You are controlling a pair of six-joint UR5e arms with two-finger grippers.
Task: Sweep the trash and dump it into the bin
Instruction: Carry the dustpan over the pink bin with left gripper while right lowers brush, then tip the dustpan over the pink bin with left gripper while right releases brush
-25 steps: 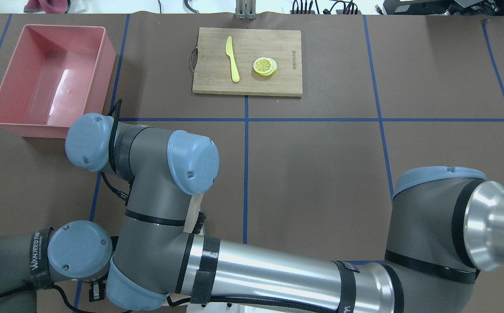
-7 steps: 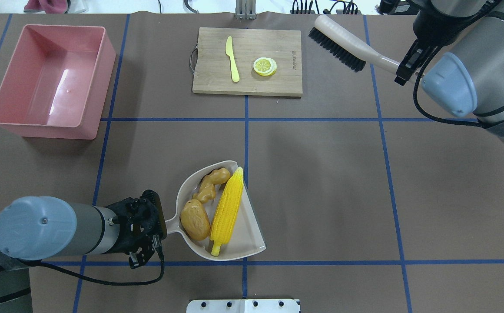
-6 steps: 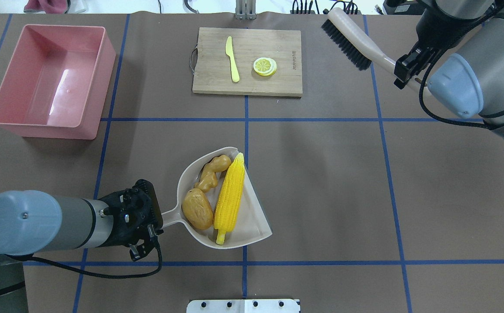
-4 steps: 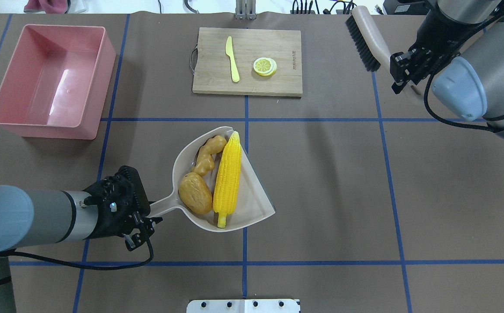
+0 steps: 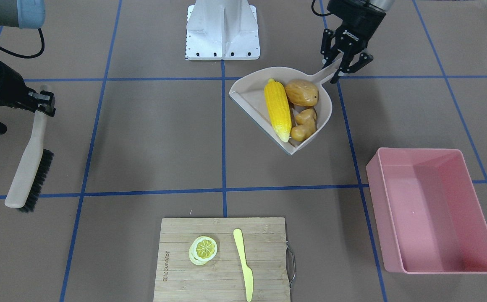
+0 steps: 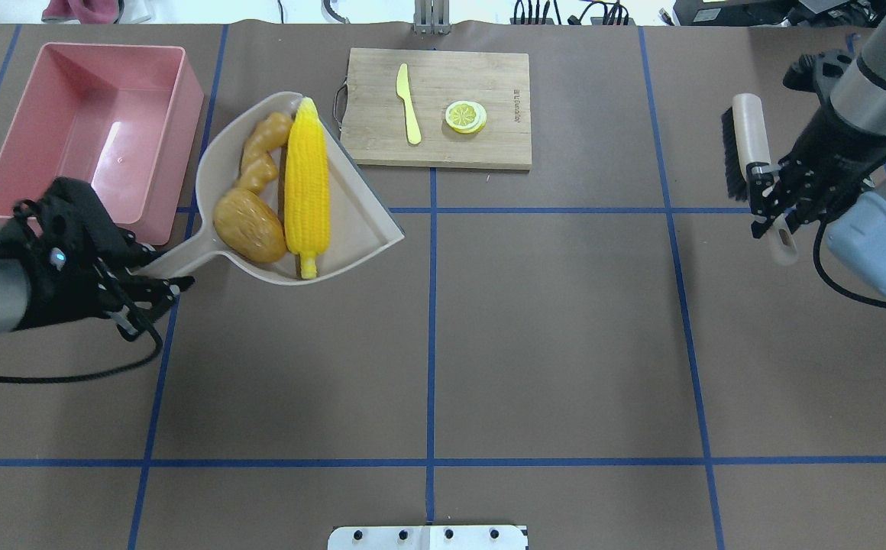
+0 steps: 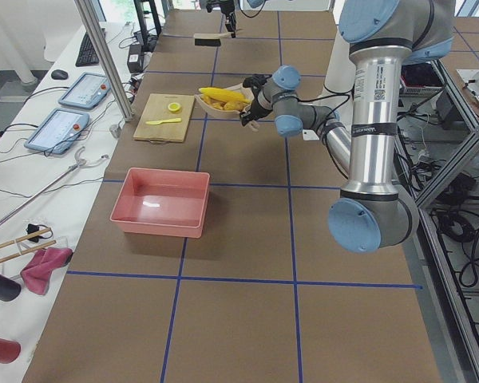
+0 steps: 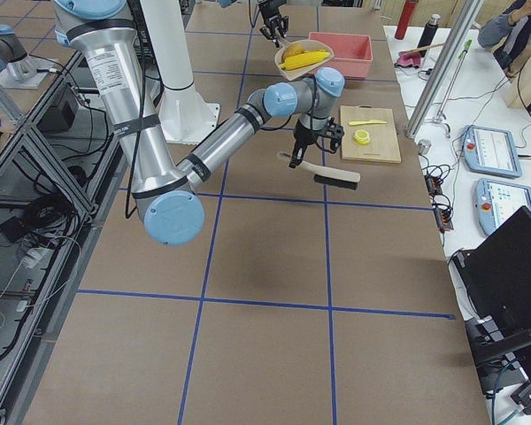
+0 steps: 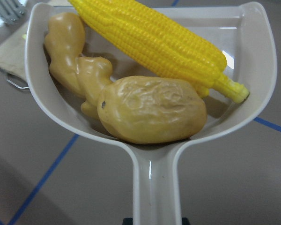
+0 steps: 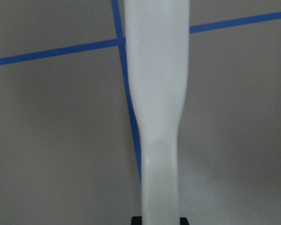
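My left gripper (image 6: 156,271) is shut on the handle of a beige dustpan (image 6: 359,229) and holds it in the air just right of the pink bin (image 6: 183,145). In the pan lie the yellow corn cob (image 6: 305,183), the brown potato (image 6: 248,225) and the tan ginger root (image 6: 260,149). The left wrist view shows the corn (image 9: 154,42), potato (image 9: 152,110) and ginger (image 9: 75,61) close up. The bin is empty. My right gripper (image 6: 771,206) is shut on the handle of a brush (image 6: 745,137) at the far right.
A wooden cutting board (image 6: 504,145) at the back middle carries a pale yellow knife (image 6: 409,103) and a lemon slice (image 6: 466,117). The robot's white base plate (image 6: 428,537) is at the near edge. Blue tape lines cross the brown table.
My left gripper has lifted the loaded dustpan and carried it far and left, up to the bin's side. My right gripper has swung the brush to the right and turned it.
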